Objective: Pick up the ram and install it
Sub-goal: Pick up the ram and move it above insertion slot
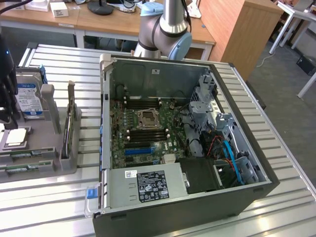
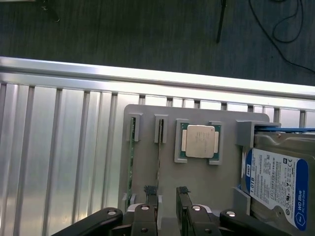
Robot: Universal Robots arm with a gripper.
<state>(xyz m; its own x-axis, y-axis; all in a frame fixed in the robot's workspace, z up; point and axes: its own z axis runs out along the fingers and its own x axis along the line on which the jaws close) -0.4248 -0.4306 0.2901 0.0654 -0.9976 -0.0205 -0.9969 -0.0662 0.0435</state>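
A slatted aluminium table (image 1: 59, 197) carries the work, with wooden desks behind it and dark floor beyond its edge. The gripper (image 2: 166, 192) hangs over a grey parts tray (image 2: 147, 114) on the exterior view's left, its two fingers (image 2: 150, 192) apart and holding nothing. The ram (image 2: 159, 152) stands on edge in a narrow slot of that tray, untouched, its near end just beside the inner face of one finger rather than centred between the pair. The step in hand looks like lining up for the pick; doing it well probably means shifting sideways until the stick sits midway between the pads, keeping the jaws parallel to its long faces, then coming straight down so neither finger catches the slot's end blocks. The tray also holds a second green stick (image 2: 130, 162) in the neighbouring slot, a square silver CPU (image 2: 199, 141) in its recess and a hard drive (image 2: 278, 187) with a blue-white label. The open computer case (image 1: 163, 217) contains the motherboard (image 1: 170, 136), whose black memory slots (image 1: 148, 131) flank an empty socket (image 1: 147, 117).
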